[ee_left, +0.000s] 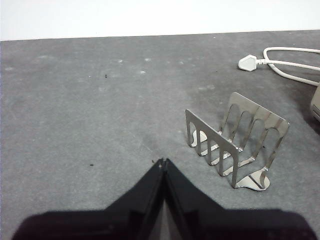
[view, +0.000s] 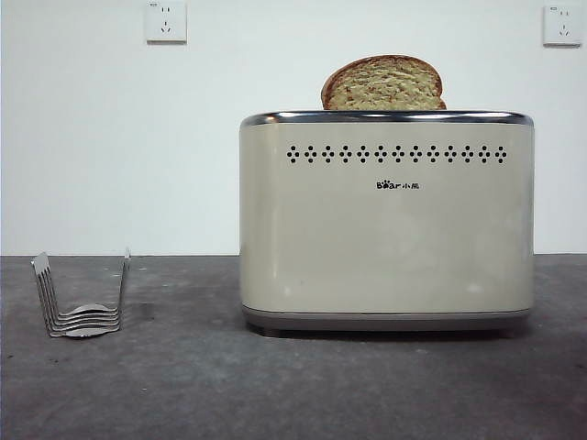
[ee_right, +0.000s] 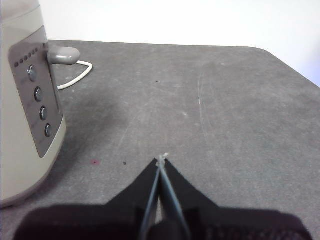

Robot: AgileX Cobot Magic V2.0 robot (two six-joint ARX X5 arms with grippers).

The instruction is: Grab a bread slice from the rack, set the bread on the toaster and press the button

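Observation:
The slice of bread [view: 383,83] stands upright in the top of the cream toaster [view: 385,225], its rounded brown crust showing above the chrome rim. The silver wire rack [view: 81,295] sits empty on the table at the left. In the left wrist view the rack [ee_left: 235,140] lies a little ahead of my left gripper [ee_left: 161,161], which is shut and holds nothing. My right gripper [ee_right: 161,159] is shut and empty, beside the toaster's end panel [ee_right: 36,100] with its lever [ee_right: 62,54] and a column of round buttons [ee_right: 39,94]. Neither arm appears in the front view.
A white plug and cable [ee_left: 280,62] lie on the table beyond the rack. The toaster's cord [ee_right: 75,77] curls behind its end panel. Two wall sockets [view: 166,20] are on the white wall. The grey table's edge [ee_right: 287,70] runs near the right gripper's side.

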